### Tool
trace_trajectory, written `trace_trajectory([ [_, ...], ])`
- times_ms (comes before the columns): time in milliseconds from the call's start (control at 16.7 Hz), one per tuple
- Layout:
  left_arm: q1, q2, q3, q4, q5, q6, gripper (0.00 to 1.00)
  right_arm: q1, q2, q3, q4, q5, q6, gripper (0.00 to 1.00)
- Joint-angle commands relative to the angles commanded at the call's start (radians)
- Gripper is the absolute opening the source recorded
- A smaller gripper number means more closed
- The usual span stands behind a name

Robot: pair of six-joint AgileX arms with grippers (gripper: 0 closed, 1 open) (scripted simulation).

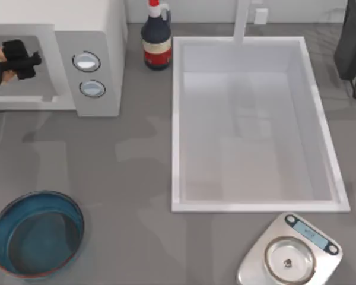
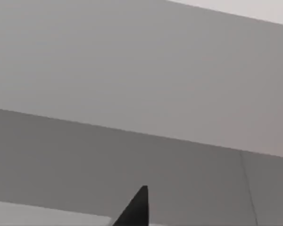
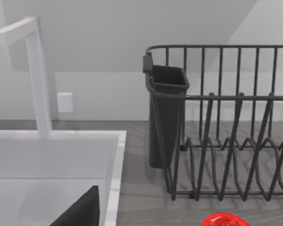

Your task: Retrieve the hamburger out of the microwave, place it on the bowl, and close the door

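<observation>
One microwave (image 1: 107, 35) at the tabletop's (image 1: 124, 178) far left corner, cavity open toward the camera. Two round silver-blue knobs on its panel, one (image 1: 86, 62) above the other (image 1: 92, 88).

Left hand (image 1: 24, 59) reaching into the cavity mouth, at the top view's left edge. Small tan-orange patch just beside it, taken for the one hamburger (image 1: 9, 75), mostly hidden by the hand. Cannot tell whether the hand is spread, closed, or clamped on the bun. Left wrist view: plain grey surfaces and one dark tip of the hand (image 2: 134, 209).

One bowl (image 1: 77, 208), dark teal with a reddish rim, at the near left corner, well apart from the microwave. Nothing in it.

One dark bottle (image 1: 156, 44) with red cap and red label, just right of the microwave. One white sink (image 1: 178, 119) mid-tabletop, one white faucet (image 1: 242, 21) behind it. One silver round-plate scale (image 1: 258, 255) near the sink's front right corner. One black dish rack (image 1: 353, 41) at the far right.

Right wrist view: dark edge of the right hand (image 3: 80, 212) above the sink's rim, grip state impossible to tell. One cutlery holder (image 3: 167, 117) hanging on the rack. One red object (image 3: 225, 220) partly in frame near the rack.
</observation>
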Motion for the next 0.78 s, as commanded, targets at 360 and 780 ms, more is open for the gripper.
trace_trajectory([
  [360,-0.189,0.029,0.207,-0.524,-0.17,-0.593,0.0,0.0,0.0,0.0,0.0,0.0,0.0,1.0],
  [780,-0.46,0.092,0.411,-1.294,-0.434,-1.546,0.0,0.0,0.0,0.0,0.0,0.0,0.0,1.0],
])
